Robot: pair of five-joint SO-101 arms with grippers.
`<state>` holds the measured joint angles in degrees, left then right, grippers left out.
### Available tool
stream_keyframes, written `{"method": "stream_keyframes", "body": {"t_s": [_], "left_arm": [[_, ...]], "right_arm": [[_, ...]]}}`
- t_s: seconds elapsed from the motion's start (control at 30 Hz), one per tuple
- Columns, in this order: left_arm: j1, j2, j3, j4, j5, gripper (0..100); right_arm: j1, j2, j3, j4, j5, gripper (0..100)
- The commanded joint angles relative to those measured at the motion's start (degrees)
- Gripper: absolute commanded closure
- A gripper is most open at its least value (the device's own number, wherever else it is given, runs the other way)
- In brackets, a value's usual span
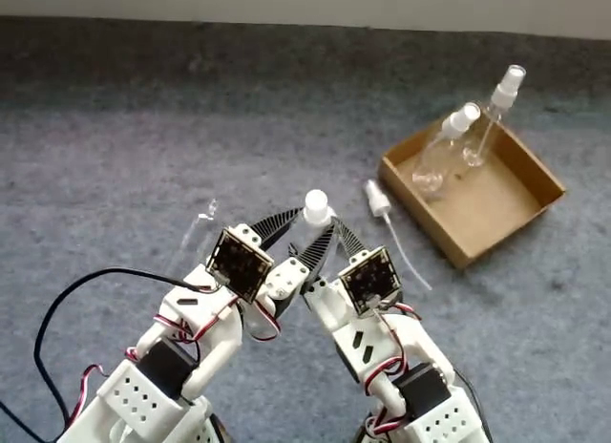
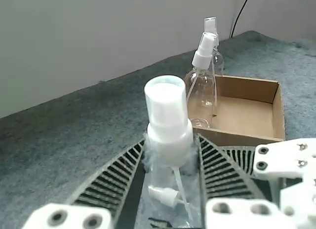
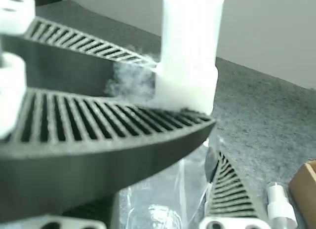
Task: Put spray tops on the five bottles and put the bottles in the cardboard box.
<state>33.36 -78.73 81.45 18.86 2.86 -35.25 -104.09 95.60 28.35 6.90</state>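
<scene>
Left pincer (image 2: 170,157) clamps the capped bottle (image 2: 167,121) upright at its neck; right pincer (image 3: 217,139) closes on its body; overhead shows two more bottles (image 1: 441,152) in the box (image 1: 516,231), loose spray top (image 1: 379,200) nearby.

Two capped bottles (image 1: 441,155) lean in the cardboard box's (image 1: 489,212) far corner; its near floor is open. A loose spray top (image 1: 380,200) lies just beside the box, seemingly apart.
</scene>
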Motion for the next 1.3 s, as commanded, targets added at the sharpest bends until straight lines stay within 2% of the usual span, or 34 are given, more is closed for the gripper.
{"method": "stream_keyframes", "body": {"t_s": [0.0, 0.3, 0.53, 0.93, 1.07, 1.13, 1.27], "left_arm": [[-0.7, 0.4, 0.2, -0.6, -0.4, 91], [-0.9, 0.3, -1.1, -0.5, -0.7, 91], [-2.3, 0.3, -2.9, -0.4, -0.7, 91], [-2.7, 0.3, -3.4, -0.4, -0.7, 91], [-2.7, -3.6, -5.1, -0.2, -0.7, 91], [-2.7, -7.6, -5.8, 2.7, -0.7, 91], [-3.3, -16.3, -6.9, 13.5, -0.8, 91]], "right_arm": [[-0.1, -1.3, 6.9, -0.3, -0.8, 89.6], [0.0, -1.3, 6.9, -0.3, -0.8, 89.6], [4.4, -1.3, 6.9, -0.6, -0.9, 89.6], [4.6, -1.3, 7.0, -0.6, -0.9, 89.6], [4.6, -1.3, 7.0, -0.6, -0.9, 89.6], [4.6, -1.3, 7.0, -0.6, -0.9, 89.6], [4.6, -1.3, 7.0, -0.7, -0.9, 89.6]]}}
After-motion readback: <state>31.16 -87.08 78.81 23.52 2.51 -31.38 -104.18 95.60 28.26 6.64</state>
